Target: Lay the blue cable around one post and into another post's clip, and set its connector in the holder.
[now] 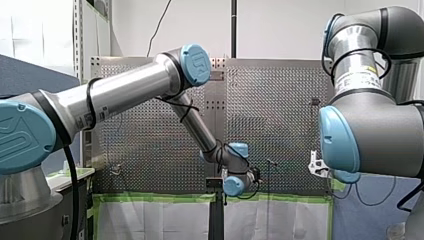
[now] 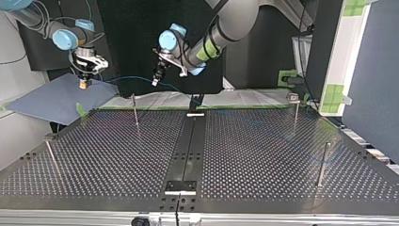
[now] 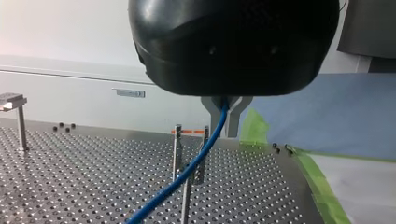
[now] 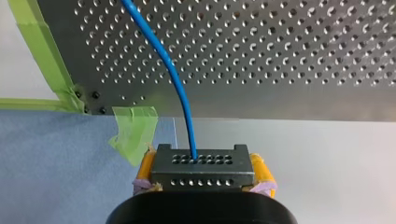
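The blue cable [image 4: 180, 88] leaves a black perforated connector [image 4: 203, 161], and my right gripper [image 4: 203, 176], with yellow pads [image 4: 261, 169], is shut on that connector. In the top view my right gripper [image 2: 84, 83] hangs over a blue mat [image 2: 51, 101] at the left. From there the cable [image 2: 131, 78] runs across to my left gripper [image 2: 155, 81], held above the table's far edge. In the left wrist view my left gripper [image 3: 227, 106] is shut on the cable [image 3: 187, 175], which slopes down past two thin posts [image 3: 176, 151].
Thin metal posts stand on the perforated table: one far left [image 2: 135, 112], one near left [image 2: 51, 157], one far right [image 2: 295, 113], one near right [image 2: 323, 162]. A black rail [image 2: 188, 146] runs down the middle, with a bracket [image 2: 180, 186] at its near end. Green tape [image 3: 322, 186] edges the table.
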Controlling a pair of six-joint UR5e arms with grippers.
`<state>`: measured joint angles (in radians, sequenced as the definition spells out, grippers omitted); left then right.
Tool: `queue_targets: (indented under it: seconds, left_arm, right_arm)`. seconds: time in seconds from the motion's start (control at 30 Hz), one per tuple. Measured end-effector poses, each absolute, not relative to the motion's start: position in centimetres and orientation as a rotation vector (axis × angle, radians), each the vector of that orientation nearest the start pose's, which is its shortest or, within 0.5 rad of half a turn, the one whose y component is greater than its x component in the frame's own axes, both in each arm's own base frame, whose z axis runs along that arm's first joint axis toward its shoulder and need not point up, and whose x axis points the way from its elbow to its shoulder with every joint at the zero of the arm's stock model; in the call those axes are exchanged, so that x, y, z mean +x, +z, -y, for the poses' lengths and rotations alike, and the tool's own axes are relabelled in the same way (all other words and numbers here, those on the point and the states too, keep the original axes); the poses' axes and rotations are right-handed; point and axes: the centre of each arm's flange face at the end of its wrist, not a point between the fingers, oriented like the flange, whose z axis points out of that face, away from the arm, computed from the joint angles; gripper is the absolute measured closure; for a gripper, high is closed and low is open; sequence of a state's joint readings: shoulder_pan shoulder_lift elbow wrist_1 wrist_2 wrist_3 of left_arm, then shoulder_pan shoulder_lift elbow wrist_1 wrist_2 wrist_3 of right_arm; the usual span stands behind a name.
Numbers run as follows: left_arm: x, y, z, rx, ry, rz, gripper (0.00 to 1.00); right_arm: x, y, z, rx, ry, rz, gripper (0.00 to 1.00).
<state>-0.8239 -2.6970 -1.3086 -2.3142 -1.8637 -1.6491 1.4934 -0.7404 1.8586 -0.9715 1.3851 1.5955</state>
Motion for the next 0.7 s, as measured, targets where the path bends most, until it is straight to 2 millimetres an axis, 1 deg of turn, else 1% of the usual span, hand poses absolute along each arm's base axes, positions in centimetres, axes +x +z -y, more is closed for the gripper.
queue_targets:
  seconds: [0.33,0.7]
  left_arm:
    - [42.6,-5.0,61.4,0.370,-0.485,-1.563,0.99]
    - [43.6,-4.3,61.7,0.357,-0.493,-1.547,0.99]
  right_arm:
    - [9.8,-1.6,58.1,1.357,1.244,1.307,1.00]
    - [9.6,-1.2,58.7,1.339,1.256,1.298,1.00]
